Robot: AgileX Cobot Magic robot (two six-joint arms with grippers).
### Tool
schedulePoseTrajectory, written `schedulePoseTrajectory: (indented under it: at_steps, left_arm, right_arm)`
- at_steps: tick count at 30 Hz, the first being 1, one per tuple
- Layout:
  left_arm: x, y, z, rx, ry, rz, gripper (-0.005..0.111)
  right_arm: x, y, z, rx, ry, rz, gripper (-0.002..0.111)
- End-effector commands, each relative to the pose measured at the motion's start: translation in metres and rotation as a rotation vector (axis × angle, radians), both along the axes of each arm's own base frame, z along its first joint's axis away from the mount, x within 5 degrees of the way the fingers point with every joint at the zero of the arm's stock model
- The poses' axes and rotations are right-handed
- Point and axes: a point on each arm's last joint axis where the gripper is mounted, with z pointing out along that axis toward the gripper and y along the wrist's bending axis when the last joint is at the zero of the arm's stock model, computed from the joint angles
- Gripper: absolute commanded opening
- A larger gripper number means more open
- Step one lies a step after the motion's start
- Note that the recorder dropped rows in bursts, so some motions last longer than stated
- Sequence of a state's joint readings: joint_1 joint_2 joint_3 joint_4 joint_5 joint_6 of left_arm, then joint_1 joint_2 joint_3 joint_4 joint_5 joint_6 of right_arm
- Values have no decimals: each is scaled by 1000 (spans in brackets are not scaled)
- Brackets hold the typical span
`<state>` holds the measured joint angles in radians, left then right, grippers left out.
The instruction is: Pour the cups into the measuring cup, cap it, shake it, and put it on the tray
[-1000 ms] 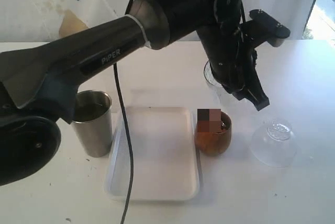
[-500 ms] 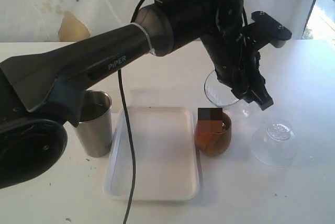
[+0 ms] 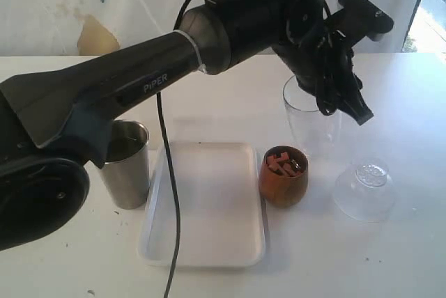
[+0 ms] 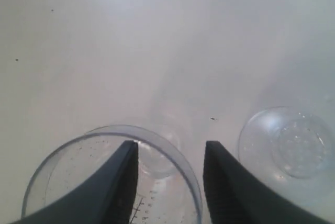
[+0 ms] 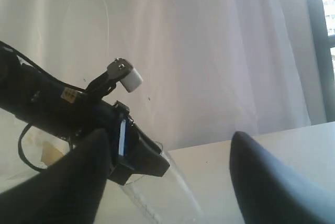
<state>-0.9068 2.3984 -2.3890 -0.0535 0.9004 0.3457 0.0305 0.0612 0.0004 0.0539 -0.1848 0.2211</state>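
The clear measuring cup (image 3: 312, 127) is tilted, its mouth leaning left, behind the brown wooden cup (image 3: 284, 177), which holds reddish pieces. My left gripper (image 3: 341, 106) reaches across to the cup's mouth. In the left wrist view the gripper (image 4: 171, 145) is open: one finger is inside the measuring cup (image 4: 112, 127), the other is outside its rim, and there is a gap between them. The steel tumbler (image 3: 125, 162) stands left of the white tray (image 3: 205, 242). My right gripper (image 5: 168, 134) is open and holds nothing; it faces the measuring cup (image 5: 172, 192) and is not in the exterior view.
A clear dome lid (image 3: 364, 190) lies on the table right of the wooden cup, and the left wrist view shows it too (image 4: 293, 143). The long left arm (image 3: 139, 82) and its cable (image 3: 167, 173) stretch over the tumbler and tray. A white curtain hangs behind the table.
The measuring cup went from tilted behind the left gripper to less tilted. The left gripper rose and moved right, and its jaws loosened on the rim. The right gripper did not change.
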Motion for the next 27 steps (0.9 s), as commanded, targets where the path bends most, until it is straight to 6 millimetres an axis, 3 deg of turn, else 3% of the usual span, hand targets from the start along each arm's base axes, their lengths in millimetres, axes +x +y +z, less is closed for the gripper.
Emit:
schedulePoseTrajectory:
  at_steps: [1, 8, 11, 18, 24, 25, 27]
  left_arm:
    - [3, -3, 16, -86, -65, 11, 40]
    - [4, -5, 10, -98, -64, 13, 40]
    - [2, -1, 19, -76, -71, 12, 40]
    - [-9, 22, 66, -26, -129, 19, 40]
    - [-10, 31, 75, 16, -145, 55, 40]
    - [-9, 33, 75, 28, -143, 73, 39]
    - [-8, 39, 73, 79, -135, 118, 25]
  right_arm:
    - [0, 0, 0, 4, 1, -1, 61]
    - [1, 0, 0, 4, 5, 0, 61]
    - [1, 0, 0, 4, 5, 0, 61]
    - [1, 0, 0, 4, 5, 0, 61]
    - [1, 0, 0, 4, 5, 0, 61]
    - [1, 0, 0, 4, 5, 0, 61]
    - [1, 0, 0, 4, 5, 0, 61]
